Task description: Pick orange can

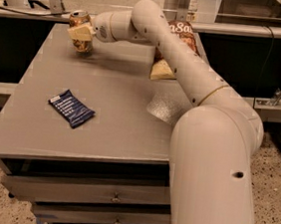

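The orange can is at the table's far left corner, its silver top showing above my gripper and its copper base below it. My gripper reaches in from the right at the end of the long white arm. Its pale fingers are shut around the can's middle. The can leans slightly. I cannot tell whether its base still touches the grey table.
A yellow-and-brown chip bag stands at the far right of the table, partly behind the arm. A flat dark blue snack bar wrapper lies at the front left. Drawers sit under the tabletop. Rails and dark benches run behind.
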`<state>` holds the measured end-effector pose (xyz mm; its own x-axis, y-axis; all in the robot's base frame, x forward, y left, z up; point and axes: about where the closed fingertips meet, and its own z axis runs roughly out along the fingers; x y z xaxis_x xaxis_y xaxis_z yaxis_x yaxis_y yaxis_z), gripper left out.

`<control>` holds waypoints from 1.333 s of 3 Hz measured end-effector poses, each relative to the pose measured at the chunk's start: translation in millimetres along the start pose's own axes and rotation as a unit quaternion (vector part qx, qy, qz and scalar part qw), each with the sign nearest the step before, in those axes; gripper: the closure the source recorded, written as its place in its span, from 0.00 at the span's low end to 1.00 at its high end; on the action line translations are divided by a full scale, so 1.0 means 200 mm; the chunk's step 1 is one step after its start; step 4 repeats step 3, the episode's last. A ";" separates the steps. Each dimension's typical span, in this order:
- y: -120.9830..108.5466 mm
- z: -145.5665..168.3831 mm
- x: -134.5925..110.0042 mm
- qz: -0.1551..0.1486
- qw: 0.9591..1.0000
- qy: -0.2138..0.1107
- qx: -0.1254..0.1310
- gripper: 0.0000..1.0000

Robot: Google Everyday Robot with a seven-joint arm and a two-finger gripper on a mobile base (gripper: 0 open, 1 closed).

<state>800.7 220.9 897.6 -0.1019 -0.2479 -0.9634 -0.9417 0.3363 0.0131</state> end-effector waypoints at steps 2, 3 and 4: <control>0.10 -0.26 -0.22 -0.018 0.998 -0.059 -0.001 1.00; 0.10 -0.28 -0.22 -0.018 0.998 -0.061 -0.001 1.00; 0.10 -0.28 -0.22 -0.018 0.998 -0.061 -0.001 1.00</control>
